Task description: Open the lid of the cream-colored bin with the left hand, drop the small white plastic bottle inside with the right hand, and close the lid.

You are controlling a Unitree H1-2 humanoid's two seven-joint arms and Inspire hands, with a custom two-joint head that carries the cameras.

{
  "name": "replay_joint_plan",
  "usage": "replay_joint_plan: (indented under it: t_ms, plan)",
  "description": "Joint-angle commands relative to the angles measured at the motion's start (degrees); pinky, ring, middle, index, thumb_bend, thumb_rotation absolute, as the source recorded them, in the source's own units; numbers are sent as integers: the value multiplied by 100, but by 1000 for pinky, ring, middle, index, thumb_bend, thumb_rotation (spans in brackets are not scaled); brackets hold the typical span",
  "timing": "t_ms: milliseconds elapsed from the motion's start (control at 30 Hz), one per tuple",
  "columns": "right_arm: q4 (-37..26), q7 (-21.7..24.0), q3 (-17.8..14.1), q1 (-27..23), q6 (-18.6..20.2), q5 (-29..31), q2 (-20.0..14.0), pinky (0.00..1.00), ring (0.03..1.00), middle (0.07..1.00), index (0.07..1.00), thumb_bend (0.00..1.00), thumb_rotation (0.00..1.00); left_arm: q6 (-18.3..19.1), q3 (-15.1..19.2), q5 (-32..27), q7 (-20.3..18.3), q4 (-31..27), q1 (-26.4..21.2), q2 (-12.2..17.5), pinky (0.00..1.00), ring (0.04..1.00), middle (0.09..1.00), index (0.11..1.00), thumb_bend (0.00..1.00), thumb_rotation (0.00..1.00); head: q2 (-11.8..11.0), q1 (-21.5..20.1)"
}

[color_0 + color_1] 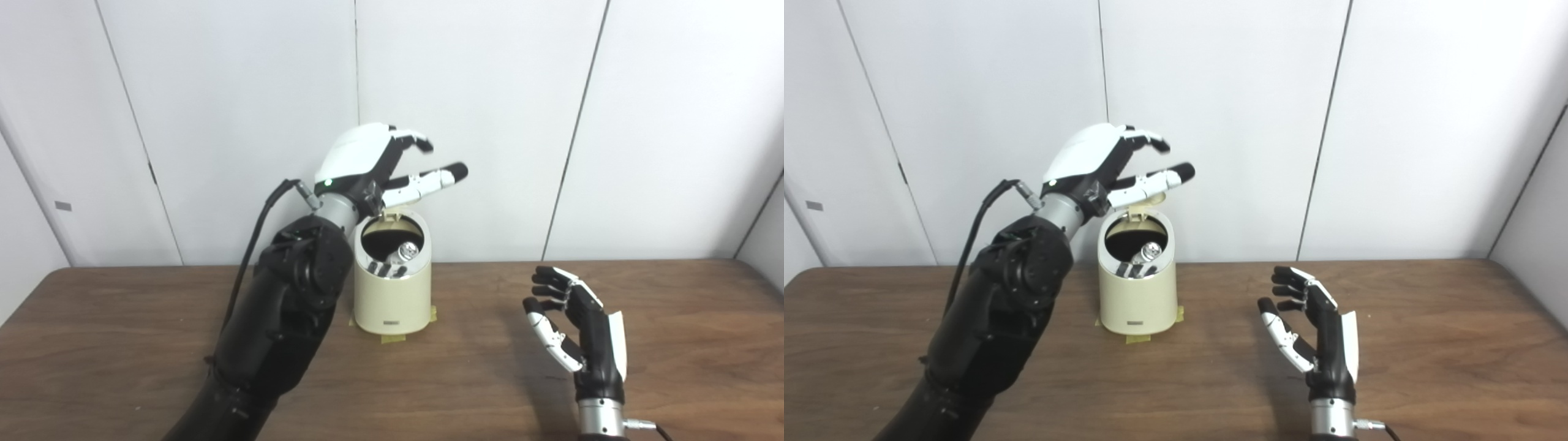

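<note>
The cream-colored bin (392, 300) stands on the wooden table (122, 318) with its top open. Its lid (1145, 204) is tipped up at the back, mostly hidden under my left hand (367, 159). That hand hovers just above the bin's rear rim with fingers and thumb spread, the thumb lying along the raised lid. Inside the dark opening a small object with a shiny end (407, 251) leans against the wall; I cannot tell for sure that it is the bottle. My right hand (579, 331) is open and holds nothing, palm turned left, to the right of the bin.
Yellowish tape (392, 337) fixes the bin's base to the table. White wall panels (490, 122) stand close behind the table. A black cable (257, 226) loops off my left forearm.
</note>
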Motion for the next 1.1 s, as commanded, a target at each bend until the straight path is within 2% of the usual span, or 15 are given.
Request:
replay_joint_plan:
  t_ms: [0, 233, 400, 600, 700, 967, 1033, 1067]
  plan:
    - [144, -15, -12, 84, -117, -25, 61, 539, 648, 679, 688, 236, 386, -6, 20, 288, 81, 33, -455, -42, 1000, 927, 855, 812, 774, 1000, -5, -10]
    - [170, -19, -2, 75, -142, -36, 61, 544, 653, 684, 690, 235, 382, -6, -60, 761, -106, 288, -509, -18, 1000, 958, 859, 816, 805, 1000, -36, -6]
    - [91, -20, -7, 93, -6, -67, 87, 542, 655, 687, 694, 231, 387, -7, -112, 1016, -192, 409, -517, 17, 1000, 977, 855, 822, 844, 1000, -39, -4]
    - [130, -90, -27, 87, -111, -88, 111, 536, 648, 680, 688, 236, 376, -8, -135, 1182, -317, 460, -483, 32, 1000, 987, 852, 836, 886, 1000, -35, -7]
    - [177, -123, -27, 74, -189, -98, 102, 534, 647, 679, 687, 228, 350, -9, -111, 1239, -392, 430, -445, 12, 1000, 986, 849, 824, 896, 1000, -34, -9]
    - [220, -204, -30, 49, -241, -150, 90, 526, 641, 672, 680, 223, 358, -6, -74, 1299, -681, 116, -249, -83, 1000, 967, 887, 815, 885, 1000, -14, -15]
    - [200, -209, -27, 52, -213, -148, 97, 523, 639, 671, 679, 224, 359, -6, -60, 1324, -718, 53, -181, -117, 1000, 964, 883, 811, 891, 1000, -14, -15]
    - [188, -208, -26, 55, -213, -133, 101, 524, 640, 672, 679, 226, 360, -4, -29, 1342, -794, 12, -147, -148, 1000, 934, 859, 814, 894, 1000, -2, -14]
